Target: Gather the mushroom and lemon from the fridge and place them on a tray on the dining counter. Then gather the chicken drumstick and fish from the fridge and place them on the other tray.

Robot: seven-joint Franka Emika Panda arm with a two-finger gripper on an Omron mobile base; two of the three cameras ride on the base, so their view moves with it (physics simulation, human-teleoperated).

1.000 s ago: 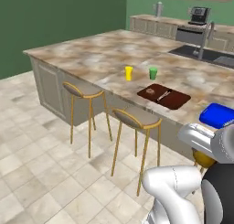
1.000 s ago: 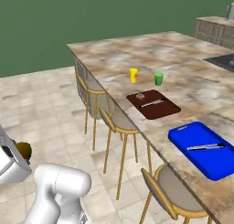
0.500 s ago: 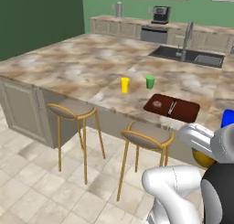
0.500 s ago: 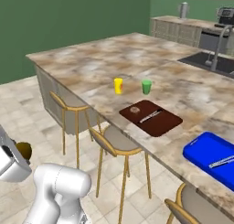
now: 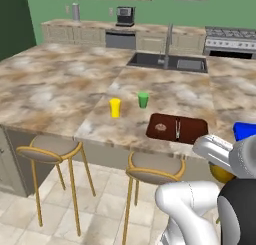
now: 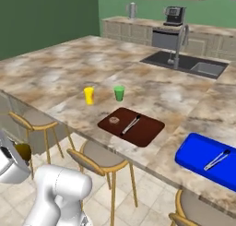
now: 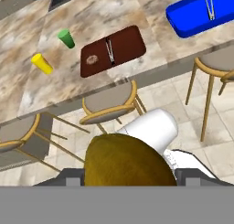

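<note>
My gripper (image 7: 125,175) is shut on a dull yellow lemon (image 7: 125,161), which hides the fingertips in the hand view. The lemon (image 5: 220,174) also shows under the white hand at the lower right of the left base view, and the same lemon (image 6: 23,151) at the lower left of the right base view. A brown tray (image 5: 192,131) lies near the dining counter's front edge with a small mushroom (image 5: 161,127) on its left half. A blue tray (image 6: 203,156) sits to its right. The fridge, chicken drumstick and fish are out of view.
Metal tongs lie on the brown tray (image 6: 131,123) and on the blue tray (image 6: 216,159). A yellow cup (image 5: 115,107) and a green cup (image 5: 143,99) stand left of the brown tray. Bar stools (image 5: 152,168) line the counter front; a sink (image 5: 167,62) lies behind.
The whole scene has shifted as the base moved: the counter now faces me more squarely and the trays sit nearer. The lemon stays in the gripper.
</note>
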